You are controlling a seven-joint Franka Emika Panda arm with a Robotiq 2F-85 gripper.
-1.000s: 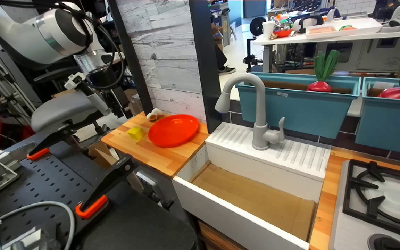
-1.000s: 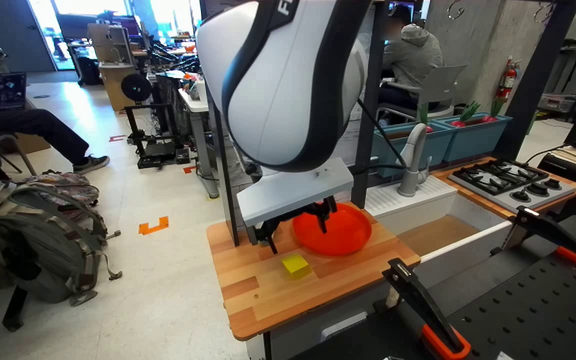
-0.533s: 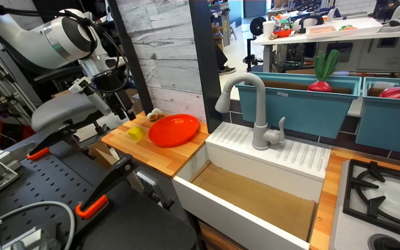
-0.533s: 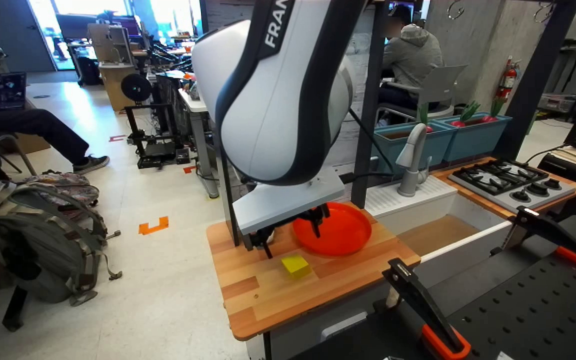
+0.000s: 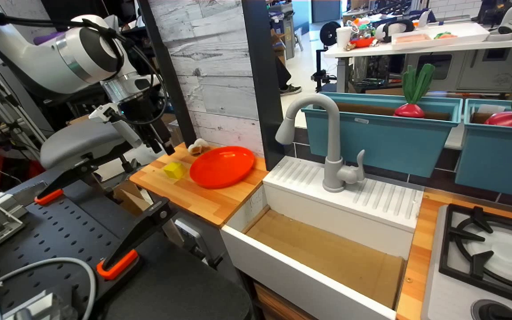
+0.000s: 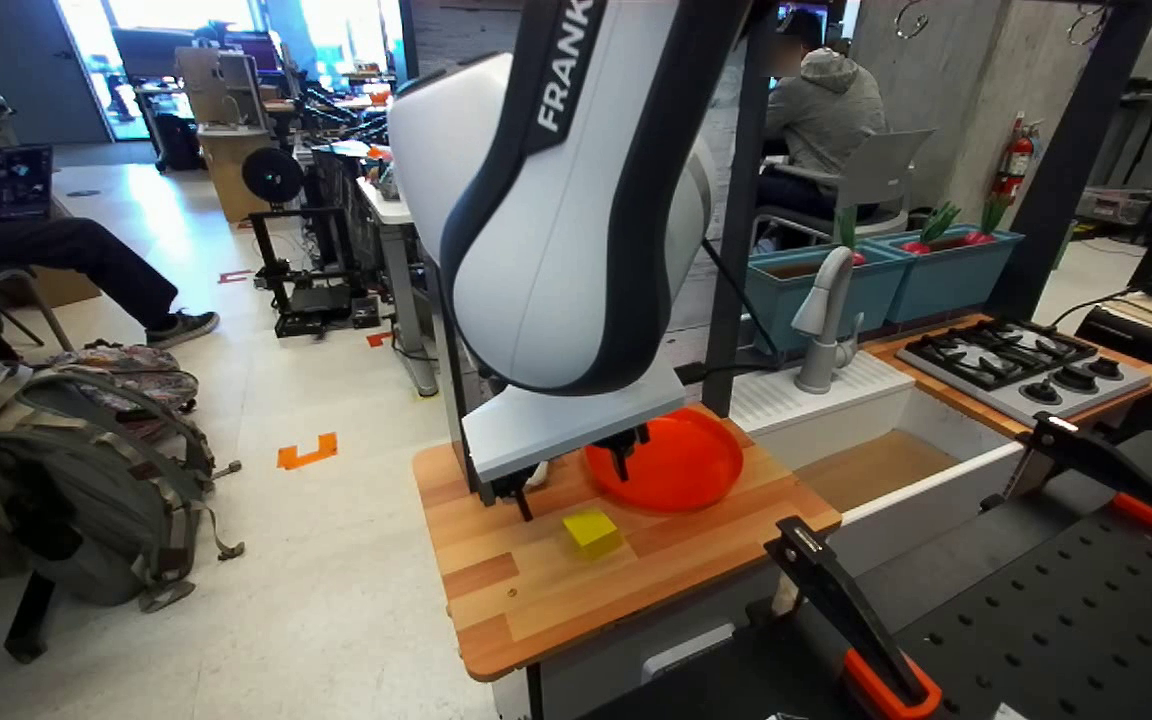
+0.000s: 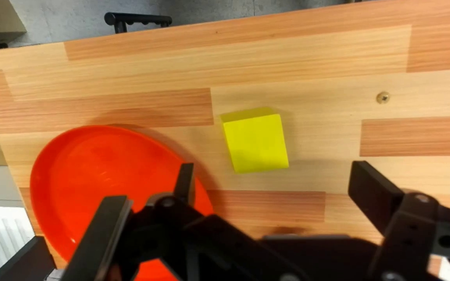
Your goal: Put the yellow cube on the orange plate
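Observation:
The yellow cube (image 7: 256,143) sits on the wooden counter beside the orange plate, apart from it. It also shows in both exterior views (image 5: 174,170) (image 6: 591,533). The orange plate (image 7: 92,168) lies flat on the counter with nothing on it that I can see; it shows in both exterior views (image 5: 222,167) (image 6: 686,465). My gripper (image 7: 273,165) is open and empty above the counter. In the wrist view the cube lies just ahead of the gap between the fingertips, and the left finger overlaps the plate's rim. The gripper also shows in both exterior views (image 5: 164,152) (image 6: 575,498).
The wooden counter (image 6: 496,610) ends at a plank wall (image 5: 220,80) and a dark post (image 5: 262,89). A small white-and-brown object (image 5: 198,146) lies behind the plate. A white sink (image 5: 309,284) with a grey faucet (image 5: 334,133) adjoins. Black clamps (image 6: 851,610) stand near the front.
My gripper has come down and closer to the counter, shifting slightly left in an exterior view, and it stays open. The cube and plate have not moved.

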